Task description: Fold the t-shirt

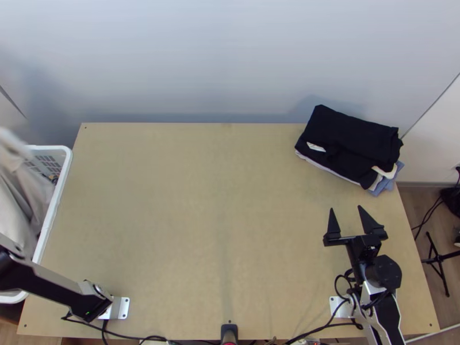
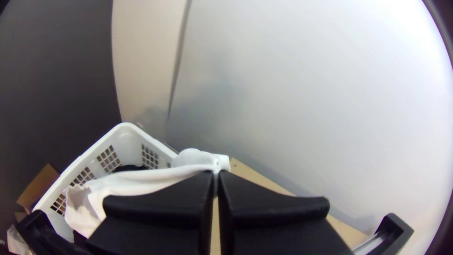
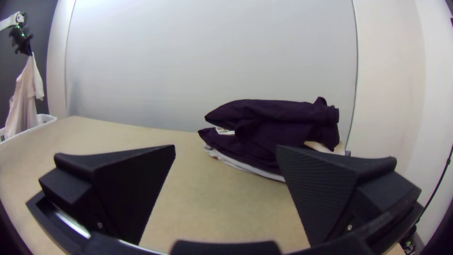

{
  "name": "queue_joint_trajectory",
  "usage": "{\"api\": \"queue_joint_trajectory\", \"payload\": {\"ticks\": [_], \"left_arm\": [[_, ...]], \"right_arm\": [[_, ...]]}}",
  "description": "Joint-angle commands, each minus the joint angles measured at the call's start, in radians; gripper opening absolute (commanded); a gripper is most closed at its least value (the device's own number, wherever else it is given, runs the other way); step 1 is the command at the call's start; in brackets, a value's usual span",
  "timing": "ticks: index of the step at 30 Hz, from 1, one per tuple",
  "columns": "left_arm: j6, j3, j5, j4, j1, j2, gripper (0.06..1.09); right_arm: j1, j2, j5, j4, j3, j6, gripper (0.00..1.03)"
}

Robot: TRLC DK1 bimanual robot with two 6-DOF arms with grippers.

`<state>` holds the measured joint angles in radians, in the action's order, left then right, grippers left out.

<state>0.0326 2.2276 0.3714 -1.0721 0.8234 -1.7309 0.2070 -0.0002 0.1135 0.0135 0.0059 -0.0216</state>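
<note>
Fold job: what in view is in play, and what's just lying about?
In the job:
- pale t-shirt, hanging from left tool
- right tool, open
- white basket, below the shirt
- wooden table

Lying about:
- folded clothes stack
- black floor stand

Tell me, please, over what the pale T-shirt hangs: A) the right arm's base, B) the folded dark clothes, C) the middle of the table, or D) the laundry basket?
D: the left tool grips the pale T-shirt, which hangs down over the laundry basket.
</note>
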Motion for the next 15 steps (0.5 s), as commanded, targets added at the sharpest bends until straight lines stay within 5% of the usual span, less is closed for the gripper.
{"api": "queue_joint_trajectory", "payload": {"ticks": [1, 11, 15], "left_arm": [[0.053, -0.039, 0.006, -0.084, -0.234, 0.22, 0.09], [0.21, -0.172, -0.157, -0.152, -0.851, 0.373, 0.09], [0.262, -0.272, -0.313, -0.101, -1.17, 0.403, 0.09]], "right_arm": [[0.0, 0.0, 0.0, 0.0, 0.0, 0.0, 0.99], [0.0, 0.0, 0.0, 0.0, 0.0, 0.0, 0.99], [0.0, 0.0, 0.0, 0.0, 0.0, 0.0, 0.99]]}}
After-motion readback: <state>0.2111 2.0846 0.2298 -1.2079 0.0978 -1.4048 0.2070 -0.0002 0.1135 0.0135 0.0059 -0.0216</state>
